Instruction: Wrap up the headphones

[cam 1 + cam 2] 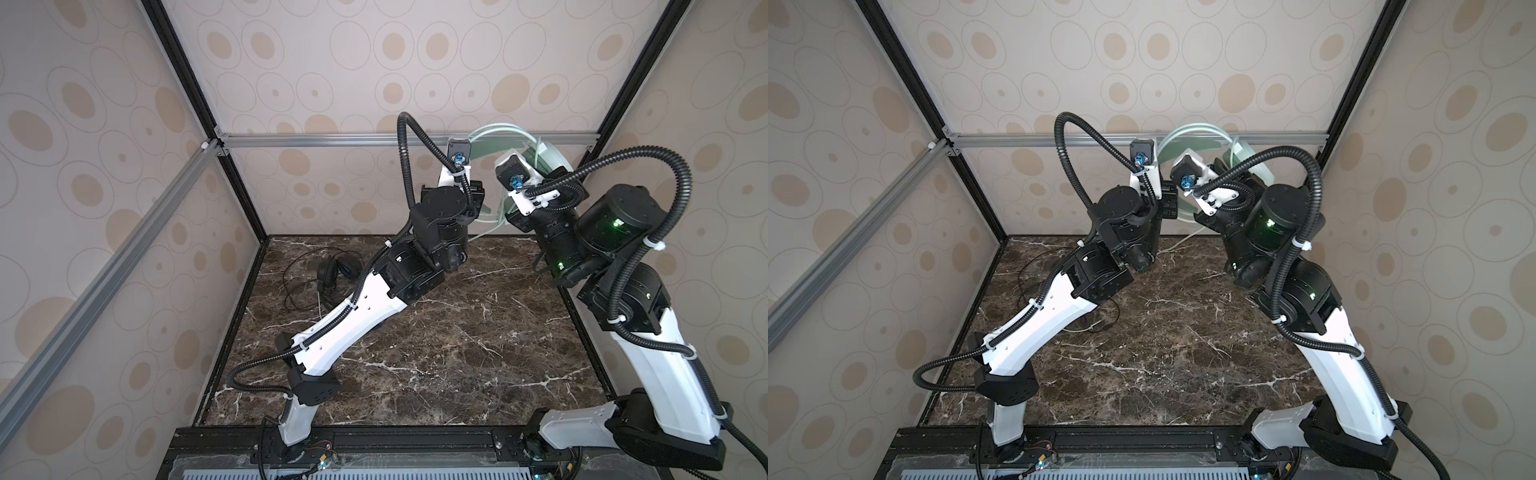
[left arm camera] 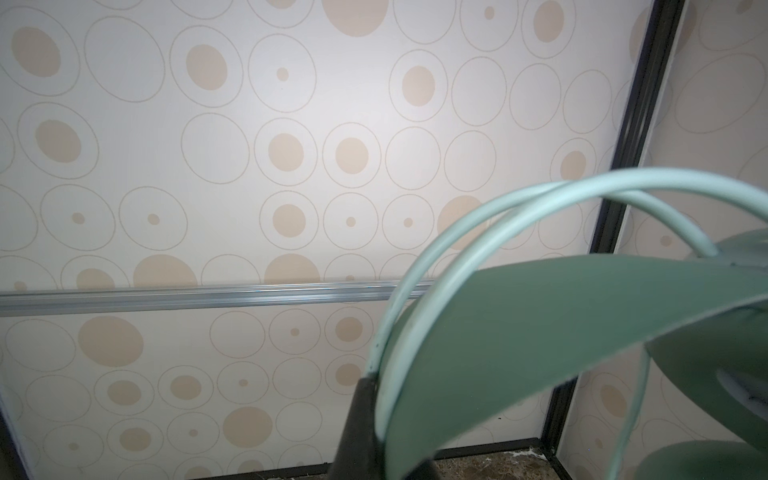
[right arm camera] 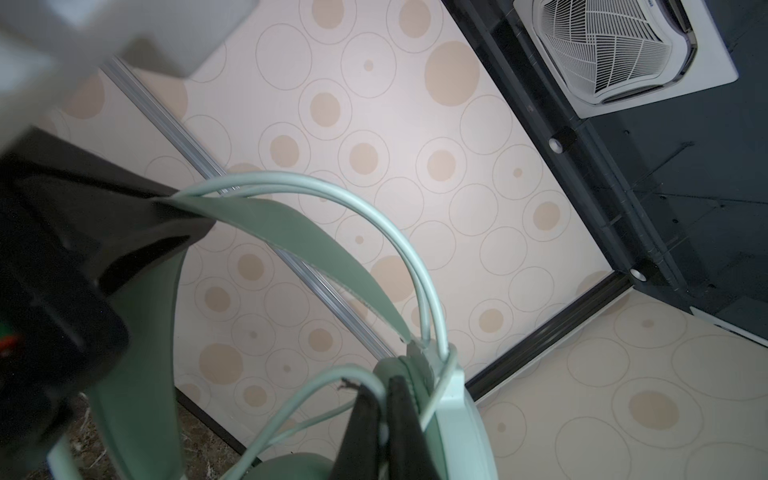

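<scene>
The mint-green headphones [image 1: 498, 129] hang high in the air near the back wall, between my two wrists in both top views. My left gripper [image 2: 390, 415] is shut on their wide green headband [image 2: 540, 332], next to the two thin arches. My right gripper [image 3: 382, 390] is shut on the pale cord [image 3: 291, 399], right beside an ear cup [image 3: 457, 415]. The cord trails down to the table [image 1: 486, 232]. The black headphones [image 1: 332, 270] lie on the table at the left, their thin black cord [image 1: 299, 266] loose around them. In a top view my left arm hides most of them, leaving only the black cord [image 1: 1025, 270] in sight.
The dark marble table top [image 1: 415, 353] is bordered by patterned walls. An aluminium rail [image 1: 332, 139] crosses the back wall just behind the raised headset. Black frame posts stand in the back corners [image 1: 232, 174]. A ceiling vent [image 3: 623, 50] shows in the right wrist view.
</scene>
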You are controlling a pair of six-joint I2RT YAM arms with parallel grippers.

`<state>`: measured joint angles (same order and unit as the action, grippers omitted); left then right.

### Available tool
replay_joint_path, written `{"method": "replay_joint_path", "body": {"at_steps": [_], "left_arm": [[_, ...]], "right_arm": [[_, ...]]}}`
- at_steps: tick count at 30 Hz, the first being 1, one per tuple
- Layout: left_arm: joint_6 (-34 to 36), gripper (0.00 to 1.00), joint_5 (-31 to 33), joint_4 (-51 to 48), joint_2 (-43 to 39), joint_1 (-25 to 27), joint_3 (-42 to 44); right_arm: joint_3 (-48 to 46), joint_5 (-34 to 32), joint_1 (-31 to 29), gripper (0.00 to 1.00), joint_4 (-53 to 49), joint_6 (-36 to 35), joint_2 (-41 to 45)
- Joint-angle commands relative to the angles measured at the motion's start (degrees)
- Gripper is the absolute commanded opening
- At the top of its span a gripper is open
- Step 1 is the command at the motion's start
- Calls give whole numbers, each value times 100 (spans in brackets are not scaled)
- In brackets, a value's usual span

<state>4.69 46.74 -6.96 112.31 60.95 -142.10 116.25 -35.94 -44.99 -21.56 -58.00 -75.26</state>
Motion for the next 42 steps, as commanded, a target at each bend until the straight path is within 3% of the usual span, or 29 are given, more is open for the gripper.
{"method": "replay_joint_path", "body": {"at_steps": [1,5,9,13,23,33,38,42], "left_arm": [[-95,0,202,170,-198,49,-14],[19,0,490,296,-596,-8,656],[-260,0,617,190,-1112,-155,1458],[-440,0,739,205,-1616,-314,2251],[234,0,1396,829,-2258,-359,3405],[1242,0,1763,1657,-2391,-358,3879],[1591,0,1830,1880,-2392,-355,4016],[1460,0,1697,1249,-2286,-354,3745]], "right_arm": [[71,-103,-6,7,249,8,176],[-239,-143,-8,6,-246,861,283],[-950,66,-3,10,-583,2095,617],[-1535,313,-7,13,-746,2884,865],[-1926,356,-1,13,-1084,3128,961],[-2703,626,-9,12,-1758,4554,1358],[-2695,684,-7,11,-2050,4529,1362],[-2644,405,-7,10,-2070,4113,1324]]}}
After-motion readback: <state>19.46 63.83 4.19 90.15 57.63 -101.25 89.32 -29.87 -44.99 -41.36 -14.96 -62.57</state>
